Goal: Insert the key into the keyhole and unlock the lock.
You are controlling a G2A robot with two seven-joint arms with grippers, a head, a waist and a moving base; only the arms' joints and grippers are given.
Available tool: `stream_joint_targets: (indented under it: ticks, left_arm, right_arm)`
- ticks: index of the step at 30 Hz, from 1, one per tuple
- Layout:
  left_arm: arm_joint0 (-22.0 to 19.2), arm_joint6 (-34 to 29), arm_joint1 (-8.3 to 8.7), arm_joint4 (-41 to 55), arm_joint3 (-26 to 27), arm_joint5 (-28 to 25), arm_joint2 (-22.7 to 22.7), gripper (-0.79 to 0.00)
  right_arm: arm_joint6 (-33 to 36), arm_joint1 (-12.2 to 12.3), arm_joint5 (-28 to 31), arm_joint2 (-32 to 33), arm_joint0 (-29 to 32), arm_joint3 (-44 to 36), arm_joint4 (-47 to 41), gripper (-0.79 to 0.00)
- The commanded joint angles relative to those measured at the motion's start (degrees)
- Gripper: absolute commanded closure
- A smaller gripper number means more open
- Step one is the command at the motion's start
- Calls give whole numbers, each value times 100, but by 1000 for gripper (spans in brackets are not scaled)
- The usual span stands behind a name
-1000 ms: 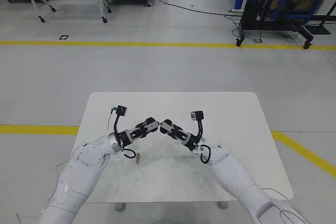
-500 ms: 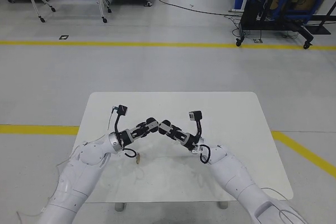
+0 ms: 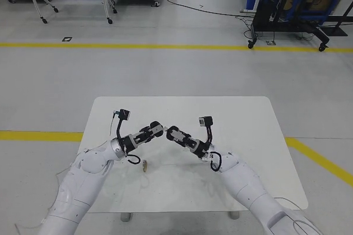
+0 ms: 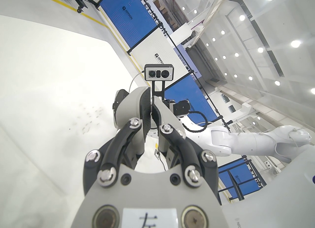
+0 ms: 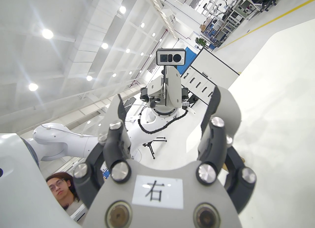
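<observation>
Brass-coloured piece [image 3: 145, 166], lock or key unclear: lies on table [image 3: 241, 117] at 6 o'clock of left gripper [image 3: 157, 125], clenched, contents unclear. Right gripper [image 3: 170, 131] spread, empty. Risks tip collision: grippers close together.

One-character label [image 4: 150, 220] on left hand [image 4: 151, 108], same on right hand [image 5: 167, 102] — logos [image 4: 128, 13] on blue panels [image 4: 137, 24].

Left tool [image 3: 159, 125] shifted slightly leftward; right tool [image 3: 169, 130] edged after it.

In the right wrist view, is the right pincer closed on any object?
No, the right pincer is open: its fingers stand wide apart, with nothing gripped between them.
</observation>
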State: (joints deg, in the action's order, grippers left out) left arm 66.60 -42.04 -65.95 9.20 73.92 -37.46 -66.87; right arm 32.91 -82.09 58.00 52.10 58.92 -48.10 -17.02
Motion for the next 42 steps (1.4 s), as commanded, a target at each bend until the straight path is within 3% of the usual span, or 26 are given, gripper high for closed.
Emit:
stream_joint_targets:
  ticks: [1,6,11,13,14,16,20,26,30,33,39,42]
  left_arm:
    - [19,37,2,-97,60,100,13,0]
    - [-17,-449,49,-108,159,82,-13,0]
    - [-67,-842,102,-83,148,173,-74,0]
    - [-88,-974,112,-55,129,260,-53,0]
    - [-109,-1037,113,-57,122,307,-26,0]
    - [-148,-1102,106,-49,108,376,43,0]
    - [-245,-1186,81,-9,42,446,203,0]
    - [-334,-1151,61,-7,-60,437,315,0]
    - [-358,-1174,62,31,-90,424,344,0]
    - [-372,-1181,64,19,-103,419,367,0]
    - [-377,-1150,73,39,-117,391,366,0]
    - [-371,-1124,81,23,-114,391,359,0]
  right_arm:
    - [-12,6,-36,7,-9,12,81,-785]
    - [118,148,-1001,98,-155,-180,1405,-785]
    - [289,349,-1269,437,86,-724,1778,-785]
    - [450,424,-1266,582,241,-996,1659,-600]
    - [560,455,-1252,637,318,-1115,1546,-422]
    - [789,504,-1250,714,435,-1297,1294,-357]
    - [1114,552,-1362,738,525,-1469,984,-314]
    - [1226,557,-1443,651,495,-1447,864,-166]
    - [1250,563,-1429,622,474,-1421,804,-108]
    - [1285,574,-1431,611,469,-1417,765,0]
    - [1307,595,-1424,617,468,-1381,658,0]
    - [1319,607,-1397,628,469,-1355,593,-46]
